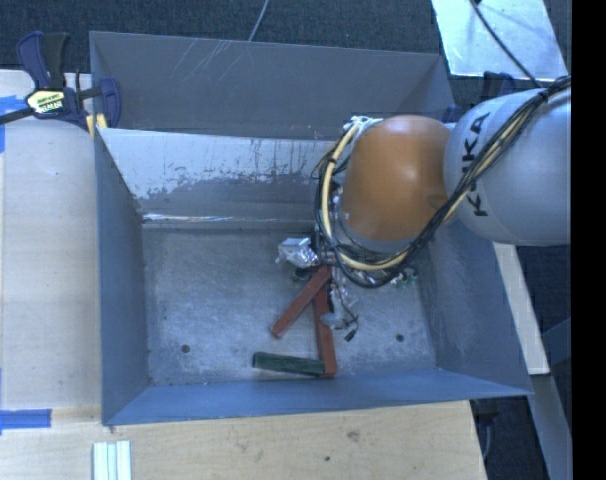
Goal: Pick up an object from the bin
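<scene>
My gripper [338, 313] hangs low over the middle of the bin floor, mostly hidden under the arm's orange cover. Right at it lie two reddish-brown sticks: one slanted stick [299, 310] runs from the gripper down to the left, and a second stick [326, 348] runs straight toward the front wall. A crumpled silver foil piece [298, 253] lies just left of the gripper, toward the back. Where the sticks meet is in view just left of the gripper.
A dark green flat bar [288, 365] lies along the front wall, touching the lower stick's end. The arm and its cables cover the bin's back right part.
</scene>
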Robot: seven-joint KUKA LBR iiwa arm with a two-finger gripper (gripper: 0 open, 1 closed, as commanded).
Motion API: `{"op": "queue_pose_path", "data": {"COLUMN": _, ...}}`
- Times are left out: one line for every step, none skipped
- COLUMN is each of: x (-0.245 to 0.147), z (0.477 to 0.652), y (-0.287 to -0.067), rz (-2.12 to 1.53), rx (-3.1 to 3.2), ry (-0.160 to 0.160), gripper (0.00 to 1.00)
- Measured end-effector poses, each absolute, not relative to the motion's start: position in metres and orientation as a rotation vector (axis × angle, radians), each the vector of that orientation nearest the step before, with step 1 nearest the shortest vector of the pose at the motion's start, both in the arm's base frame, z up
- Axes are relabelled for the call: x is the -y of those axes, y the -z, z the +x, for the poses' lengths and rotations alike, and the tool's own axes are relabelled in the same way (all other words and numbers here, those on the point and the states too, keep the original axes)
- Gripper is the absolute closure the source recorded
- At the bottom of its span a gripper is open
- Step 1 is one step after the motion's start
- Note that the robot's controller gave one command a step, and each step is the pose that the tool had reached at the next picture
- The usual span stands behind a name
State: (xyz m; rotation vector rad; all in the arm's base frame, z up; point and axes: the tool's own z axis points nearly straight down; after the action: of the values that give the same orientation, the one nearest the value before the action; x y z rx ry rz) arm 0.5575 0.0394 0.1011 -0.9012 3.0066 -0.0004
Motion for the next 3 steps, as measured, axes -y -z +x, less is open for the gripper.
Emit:
{"op": "queue_pose_path", "data": {"x": -0.0237, "z": 0.5622, "y": -0.0775, "rz": -1.103, "rx": -2.939, "ry": -0.003, "gripper": 1.00}}
{"op": "queue_pose_path", "data": {"x": -0.0237, "z": 0.5622, "y": -0.0775, "rz": -1.102, "rx": -2.939, "ry": -0.003, "gripper": 1.00}}
{"op": "queue_pose_path", "data": {"x": -0.0239, "z": 0.5615, "y": -0.0808, "rz": -1.101, "rx": -2.939, "ry": -0.004, "gripper": 1.00}}
